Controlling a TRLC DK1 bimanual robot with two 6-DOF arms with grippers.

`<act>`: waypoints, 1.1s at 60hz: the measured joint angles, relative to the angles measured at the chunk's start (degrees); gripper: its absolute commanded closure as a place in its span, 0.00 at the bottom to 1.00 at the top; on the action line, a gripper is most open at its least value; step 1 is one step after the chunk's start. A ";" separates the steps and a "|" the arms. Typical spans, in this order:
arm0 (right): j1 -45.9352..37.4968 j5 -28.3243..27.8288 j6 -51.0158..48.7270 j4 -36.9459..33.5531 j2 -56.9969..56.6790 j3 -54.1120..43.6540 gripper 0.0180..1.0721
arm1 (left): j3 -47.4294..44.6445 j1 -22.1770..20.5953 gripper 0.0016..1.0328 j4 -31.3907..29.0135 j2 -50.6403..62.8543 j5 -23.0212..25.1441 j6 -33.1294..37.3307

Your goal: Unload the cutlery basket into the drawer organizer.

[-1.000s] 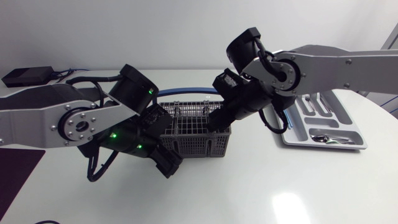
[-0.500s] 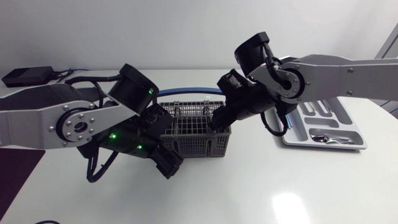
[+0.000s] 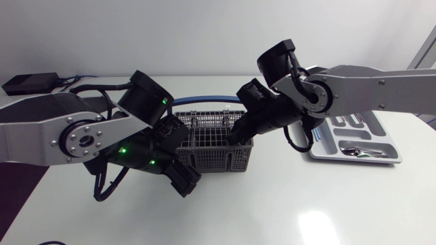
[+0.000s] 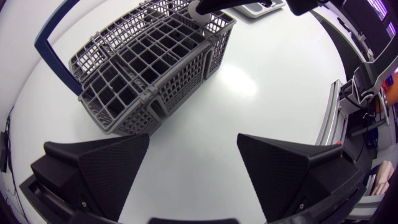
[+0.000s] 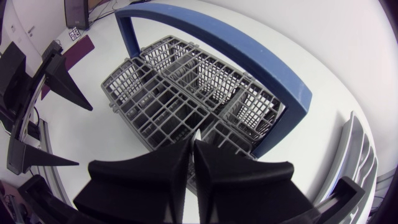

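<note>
cutlery basket [image 3: 212, 160] sits mid-table: grey mesh w/ a blue handle [image 3: 204, 99] arching over its far long side. all places below are rel. to the basket.

left gripper [image 4: 193, 163]: its 2 fingers [image 4: 106, 168] are spread wide apart and the basket is not betw. them. it sits low, just off the basket's front-left corner, close but not touching. in the left wrist view the basket lies ahead of the fingertips w/ a strip of table in betw., its long front wall and near corner turned toward them.

right gripper [image 5: 193, 144]: the arm comes in from the basket's right and the gripper tilts down over the right end. its tips are over the front compartments, well away from the handle's foot. the 2 fingers are drawn together w/ only a thin slit left. a small pale bit shows right at the tips, too small to name, so can't tell if anything is pinched there.

drawer organizer [image 3: 381, 136]: flat on the table, well apart to the basket's right, past the right arm. a few pcs of cutlery [image 3: 360, 151] lie in its compartments.
</note>
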 measured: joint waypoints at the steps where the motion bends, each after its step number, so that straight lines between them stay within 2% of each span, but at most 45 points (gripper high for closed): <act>1: -0.09 -0.37 0.02 0.00 0.00 0.00 0.94 | 0.00 0.00 0.04 0.00 0.00 0.00 0.00; 20: -2.36 -4.26 0.46 0.02 -2.67 -1.33 0.94 | -0.37 -0.11 0.04 -0.02 -0.83 0.00 -0.04; 66: -7.65 -19.76 1.97 0.42 -9.84 -1.40 0.94 | -1.01 -1.14 0.04 -0.04 -1.64 0.00 -0.87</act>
